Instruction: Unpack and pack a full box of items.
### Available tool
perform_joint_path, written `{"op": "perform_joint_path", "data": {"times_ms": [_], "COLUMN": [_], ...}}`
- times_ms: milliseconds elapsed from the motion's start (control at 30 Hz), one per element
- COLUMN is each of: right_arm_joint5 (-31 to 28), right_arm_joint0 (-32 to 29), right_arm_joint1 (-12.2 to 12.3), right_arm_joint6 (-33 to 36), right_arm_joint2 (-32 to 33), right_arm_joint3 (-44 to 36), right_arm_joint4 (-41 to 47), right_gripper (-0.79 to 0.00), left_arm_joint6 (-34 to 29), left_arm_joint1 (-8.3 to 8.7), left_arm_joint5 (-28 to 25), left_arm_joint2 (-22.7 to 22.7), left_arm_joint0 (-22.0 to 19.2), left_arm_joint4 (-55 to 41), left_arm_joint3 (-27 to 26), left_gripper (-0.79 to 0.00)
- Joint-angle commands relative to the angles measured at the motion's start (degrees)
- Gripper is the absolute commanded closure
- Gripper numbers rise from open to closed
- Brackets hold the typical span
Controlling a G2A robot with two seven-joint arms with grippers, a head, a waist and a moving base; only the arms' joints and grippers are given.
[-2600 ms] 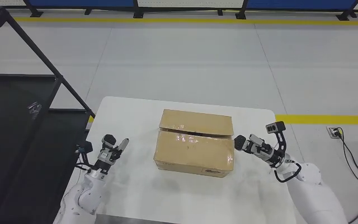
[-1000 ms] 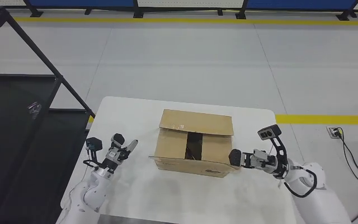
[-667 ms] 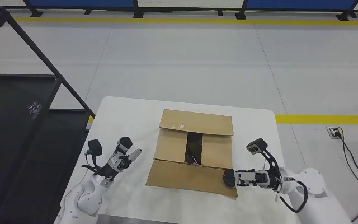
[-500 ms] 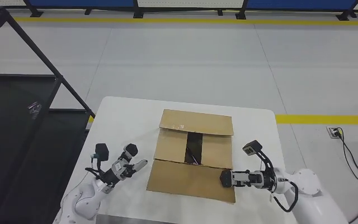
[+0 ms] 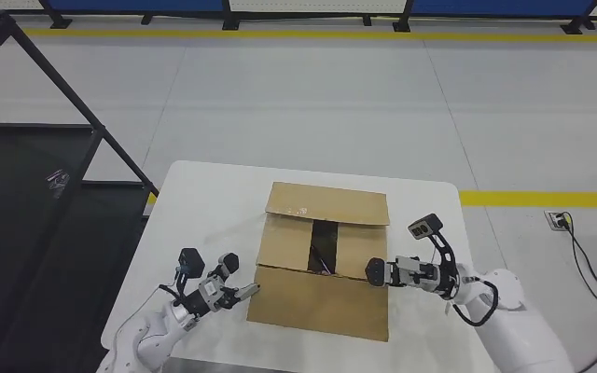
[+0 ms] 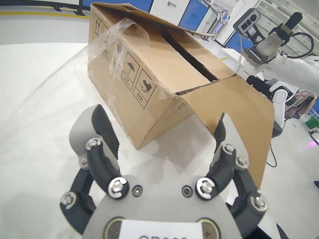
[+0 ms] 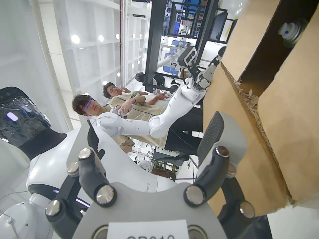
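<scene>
The box [image 5: 322,244] sat in the middle of the table [image 5: 205,210], its near flap [image 5: 317,303] folded down toward me. My left pincer [image 5: 246,291] stood wide beside that flap's corner. My right pincer [image 5: 375,271], also wide, was at the box's right end. I judged the right inner flap [image 5: 362,250] best hooked at its free edge and swung outward. The slit hid the contents, except one white cap [image 7: 290,31].

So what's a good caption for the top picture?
Cardboard box on the white table, front flap folded out, left gripper and right gripper beside it.
</scene>
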Motion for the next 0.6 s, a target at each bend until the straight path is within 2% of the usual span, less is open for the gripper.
{"op": "perform_joint_path", "data": {"times_ms": [0,233,333,567], "right_arm_joint5": [-0.8,2.4,2.7,0.9], "right_arm_joint0": [1.0,4.3,5.0,7.4], "right_arm_joint1": [-0.3,-1.3,-1.8,-2.9], "right_arm_joint6": [-0.8,-7.1,-8.8,-20.7], "right_arm_joint2": [-0.3,-2.8,-3.2,-4.9], "right_arm_joint3": [2.7,7.4,7.9,8.6], "right_arm_joint4": [0.1,-3.7,-2.6,-8.2], "right_gripper": [-0.785,-0.785,-0.785,-0.785], "left_arm_joint6": [1.3,4.4,5.0,5.7], "left_arm_joint1": [-0.10,-0.26,-0.25,-0.21], "left_arm_joint5": [1.0,2.4,2.4,2.7], "left_arm_joint2": [0.6,2.0,2.3,2.8], "left_arm_joint0": [-0.3,-1.2,-1.6,-2.1], "left_arm_joint4": [0.9,2.2,2.2,1.6], "left_arm_joint3": [0.6,2.3,2.7,3.5], "left_gripper": [-0.785,-0.785,-0.785,-0.785]}}
